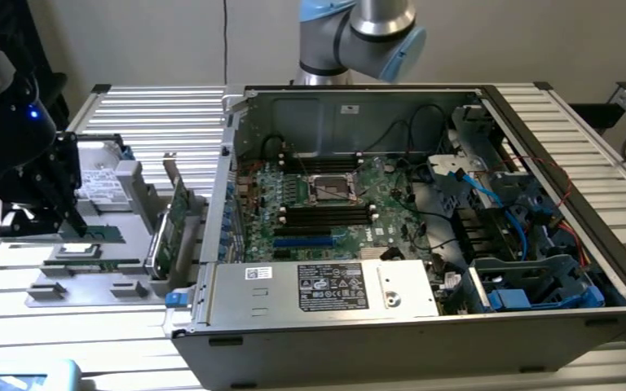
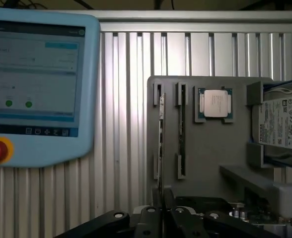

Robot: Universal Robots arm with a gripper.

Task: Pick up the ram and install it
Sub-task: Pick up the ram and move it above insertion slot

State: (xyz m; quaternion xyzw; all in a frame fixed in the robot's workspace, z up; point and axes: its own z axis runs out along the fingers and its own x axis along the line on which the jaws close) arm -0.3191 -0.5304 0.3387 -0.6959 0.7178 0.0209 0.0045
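Tool state: the tool [image 2: 162,199] is clenched on the ram [image 2: 161,144], with a finger pressed to each face of the thin board
Ram position: in the wrist view it is seen edge-on, running along one of the two slot rows of the grey holder [image 2: 210,148]
Ram in exterior view: a green sliver [image 1: 98,234] at the tip of the tool [image 1: 78,231], over the holder [image 1: 85,289] at the exterior view's left, well apart from the computer case [image 1: 400,334]
Seated or lifted: I cannot tell whether the board is clear of its holder slot
Done: the grasp on the ram is made
Left: the ram is not yet in the case, and the long black slots [image 1: 324,214] on the motherboard [image 1: 390,191] look bare
Progress: early by my judgement, with the pick under way and the install untouched
Ram count: two; the neighbouring holder row holds a second stick
Second stick: a second green strip [image 1: 95,265] lies lower on the holder
Arm and tool count: one arm [image 1: 357,32], one tool
Holder parts: one processor [image 2: 215,103], one hard drive [image 2: 282,121]
Expansion card: one [image 1: 177,216], standing between the holder and the case
Black slot groups: two, one on either side of the socket
Pendant: one [image 2: 32,84], with one red button, lying on the slatted worktop [image 2: 126,99]
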